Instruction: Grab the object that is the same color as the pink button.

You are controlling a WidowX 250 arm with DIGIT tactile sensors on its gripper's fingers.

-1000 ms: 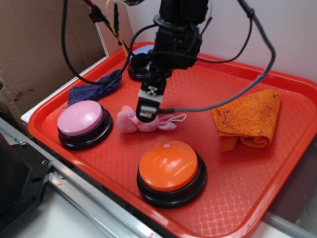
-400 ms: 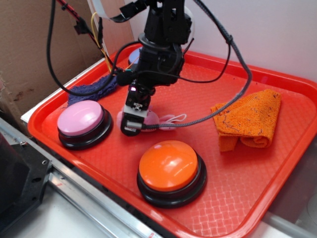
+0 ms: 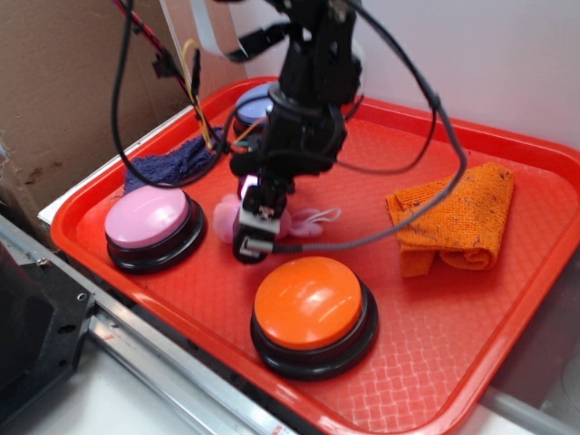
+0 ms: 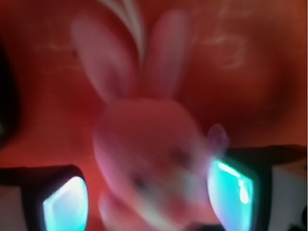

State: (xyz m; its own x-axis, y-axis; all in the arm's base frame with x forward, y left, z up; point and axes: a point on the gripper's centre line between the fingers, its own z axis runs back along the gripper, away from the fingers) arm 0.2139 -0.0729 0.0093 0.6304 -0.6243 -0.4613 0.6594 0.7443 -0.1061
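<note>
My gripper hangs low over the red tray, tilted toward the tray's front-left. In the wrist view my two fingers stand apart at the bottom corners of the frame, glowing teal on their inner faces, with the pink plush bunny filling the gap between them — spread, then, and not visibly squeezing it, though the view is too blurred to say whether either pad touches the fur. The bunny's two long ears point up the frame, away from me, and a white string runs off beyond them.

From the exterior camera the bunny lies on the tray floor just behind my fingertips, mostly covered by my wrist; its pink body shows to the left of the gripper and its thin white string loop trails out to the right.

The pink button sits just left of the toy, near the tray's left rim. The orange button stands in front of me, close to my fingertips but apart from them. Behind my arm, at the tray's back-left corner, the lavender-blue button shows partly. A dark blue cloth lies bunched along the left rim behind the pink button, and a folded orange cloth rests well off to the right. A grey braided cable loops from my arm down toward the gripper.
</note>
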